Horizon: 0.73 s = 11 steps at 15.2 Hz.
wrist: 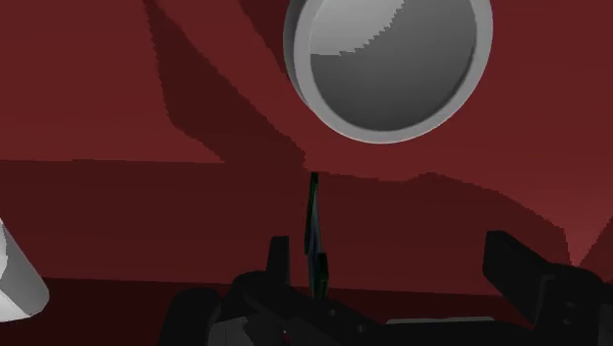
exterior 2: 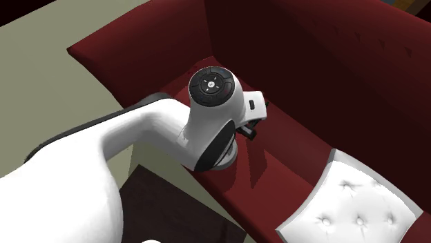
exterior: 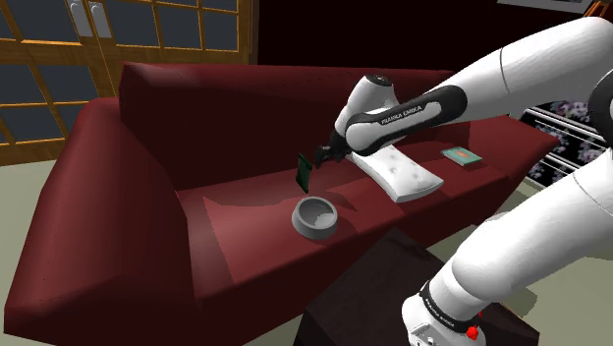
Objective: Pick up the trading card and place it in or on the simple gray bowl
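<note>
Windows with wooden frames [exterior: 39,59] stand at the back. In front of them is a big dark red sofa [exterior: 147,197], and that is where I am working. My white arm [exterior: 491,84] reaches out over the seat. A white cushion [exterior: 398,172] lies on the seat under the arm. The gray bowl [exterior: 316,232] sits on the seat near the cushion, and it has nothing in it.

Smallest of all is the trading card [exterior: 304,173]. It is dark green and up in the air, standing on its edge. It is a little above the bowl, toward the shoulder view's left. The gripper [exterior: 316,159] has its fingers wide open and is not pinching the card (in the wrist view the card looks like a thin line between them).

I think the card is very light, thin and a bit bendy. Its faces are likely smooth, so it could slip or twist. A pinch flat on both faces, close to one edge, seems the best hold, with a soft squeeze so it does not crease. It may flutter when let go, so I would want it low over the bowl first.
</note>
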Tool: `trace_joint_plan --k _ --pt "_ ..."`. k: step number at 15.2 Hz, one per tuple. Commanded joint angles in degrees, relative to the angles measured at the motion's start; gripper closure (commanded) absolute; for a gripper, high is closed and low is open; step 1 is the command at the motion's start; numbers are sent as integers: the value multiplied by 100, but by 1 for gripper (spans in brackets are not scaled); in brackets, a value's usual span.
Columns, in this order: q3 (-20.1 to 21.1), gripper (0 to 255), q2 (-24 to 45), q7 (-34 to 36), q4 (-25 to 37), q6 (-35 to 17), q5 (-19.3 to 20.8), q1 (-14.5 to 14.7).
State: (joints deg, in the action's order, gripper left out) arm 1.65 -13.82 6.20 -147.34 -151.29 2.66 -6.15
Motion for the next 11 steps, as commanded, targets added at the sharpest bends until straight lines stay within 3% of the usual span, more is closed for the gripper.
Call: trace_joint_plan --k 1,6,11 --pt "7 0 432 162 121 -553 122 -104" --pt "4 0 1526 864 646 -1622 744 -339" --pt "-73 0 1992 1034 816 -1918 954 -312"
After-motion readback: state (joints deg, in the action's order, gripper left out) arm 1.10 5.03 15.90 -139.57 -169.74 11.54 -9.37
